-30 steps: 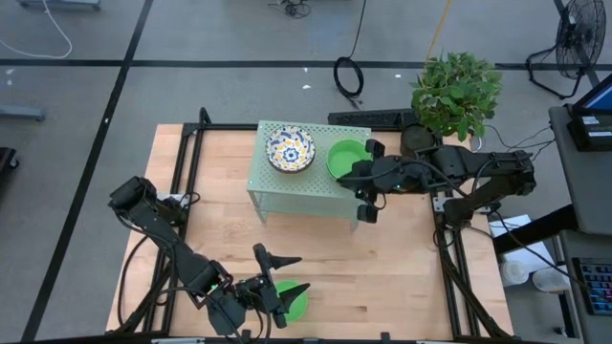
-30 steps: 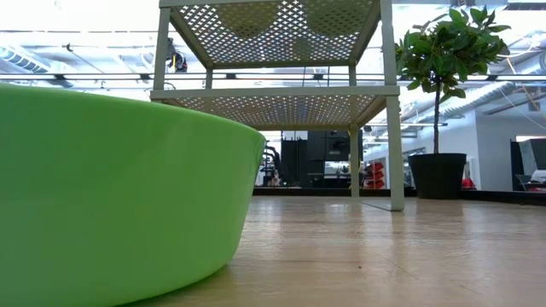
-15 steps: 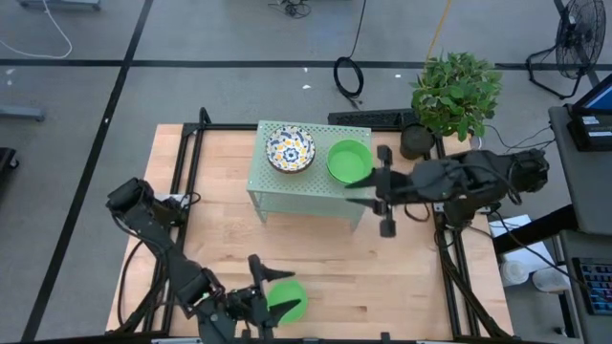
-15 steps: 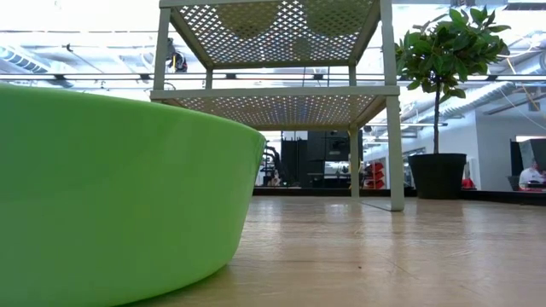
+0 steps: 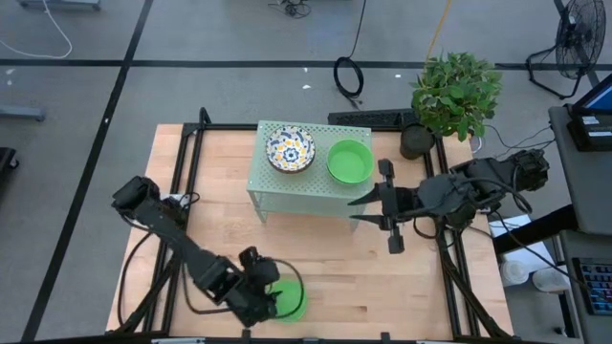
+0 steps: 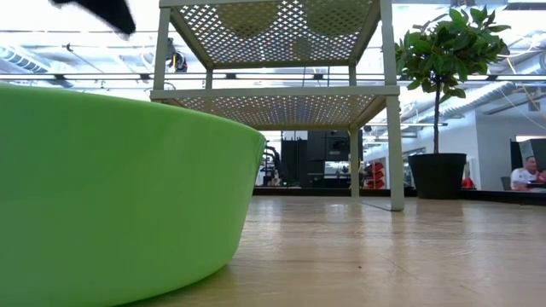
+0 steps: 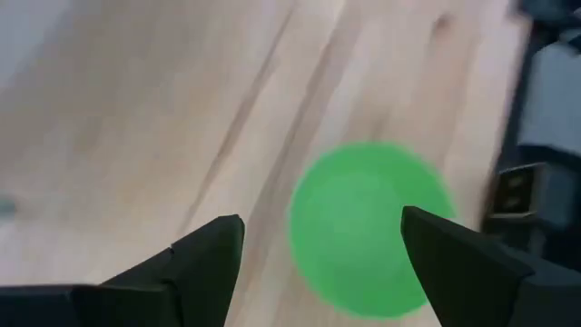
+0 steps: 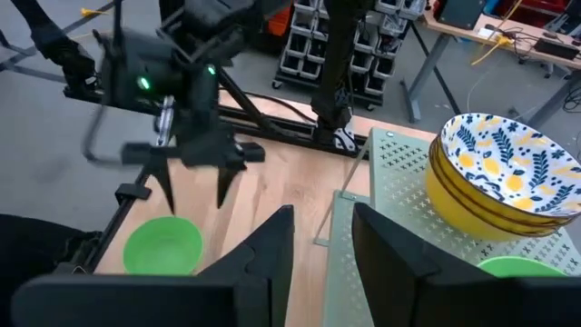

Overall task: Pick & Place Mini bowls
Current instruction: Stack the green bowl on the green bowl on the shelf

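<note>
One green mini bowl (image 5: 290, 302) (image 7: 368, 227) (image 6: 111, 196) stands on its base on the wooden table near the front edge. My left gripper (image 5: 274, 290) (image 7: 322, 245) hovers open just above it, pointing steeply down, with one fingertip (image 6: 101, 10) showing over the bowl. On top of the pale green perforated stand (image 5: 306, 182) sit a stack of patterned mini bowls (image 5: 290, 149) (image 8: 499, 173) and another green mini bowl (image 5: 349, 161) (image 8: 517, 265). My right gripper (image 5: 354, 210) (image 8: 322, 227) is open and empty, off the stand's right near corner.
A potted plant (image 5: 455, 94) stands at the table's far right corner. Black frame rails (image 5: 186, 162) run along the table's sides. Bare wood (image 5: 382, 277) lies between the stand and the front edge. A person (image 6: 527, 173) sits far back in the room.
My left gripper has sunk toward the green bowl at the front edge, rolling and tipping until it points down, and has stayed open. My right gripper has drawn back from the green bowl on the stand, toward the table's right and near sides. That bowl has stayed put.
</note>
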Action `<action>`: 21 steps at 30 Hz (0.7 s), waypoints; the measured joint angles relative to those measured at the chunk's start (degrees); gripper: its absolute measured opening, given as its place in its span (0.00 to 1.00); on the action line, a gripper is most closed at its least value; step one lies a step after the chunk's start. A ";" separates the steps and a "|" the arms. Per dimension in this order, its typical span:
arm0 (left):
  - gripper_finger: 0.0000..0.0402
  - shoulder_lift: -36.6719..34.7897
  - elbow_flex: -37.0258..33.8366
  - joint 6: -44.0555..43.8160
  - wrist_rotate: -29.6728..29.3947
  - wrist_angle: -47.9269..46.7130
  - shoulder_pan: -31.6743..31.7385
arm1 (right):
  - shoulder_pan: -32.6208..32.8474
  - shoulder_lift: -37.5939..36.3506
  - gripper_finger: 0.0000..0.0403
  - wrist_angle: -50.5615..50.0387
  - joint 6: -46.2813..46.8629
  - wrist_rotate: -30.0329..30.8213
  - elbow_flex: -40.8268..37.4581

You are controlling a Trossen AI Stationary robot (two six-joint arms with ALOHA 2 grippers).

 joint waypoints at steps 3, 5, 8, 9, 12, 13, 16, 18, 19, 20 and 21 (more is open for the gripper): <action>0.74 0.43 -1.04 -2.68 4.14 -1.23 1.77 | 0.00 0.02 0.25 0.00 0.04 -0.02 0.00; 0.74 0.37 -2.32 -3.90 6.66 -0.70 2.30 | 0.00 0.01 0.25 0.01 0.06 0.00 0.00; 0.74 0.39 -5.42 -7.17 10.50 -0.79 2.46 | 0.00 0.01 0.25 -0.01 0.06 0.01 0.00; 0.74 0.39 -6.61 -8.59 11.67 -0.79 2.48 | 0.00 0.02 0.25 -0.02 0.06 0.00 0.00; 0.74 0.39 -10.09 -11.04 15.43 2.55 2.55 | 0.00 0.02 0.25 0.00 0.09 0.00 0.00; 0.74 0.39 -11.27 -11.11 16.58 4.46 2.48 | 0.00 0.00 0.25 0.00 0.09 0.00 0.00; 0.74 0.39 -13.87 -10.31 18.48 9.53 2.13 | 0.00 0.01 0.25 0.00 0.09 0.00 0.00; 0.74 0.39 -15.06 -9.79 18.67 11.50 2.02 | 0.00 0.00 0.25 0.00 0.09 0.02 0.00; 0.74 0.39 -15.57 -9.55 18.66 12.12 2.06 | 0.00 0.02 0.25 0.00 0.09 0.00 0.00; 0.74 0.39 -15.90 -9.51 18.63 12.46 2.06 | 0.00 0.01 0.25 0.00 0.09 0.02 0.00; 0.74 0.39 -16.07 -9.59 18.62 12.47 2.13 | 0.00 0.01 0.25 -0.01 0.10 0.01 -0.02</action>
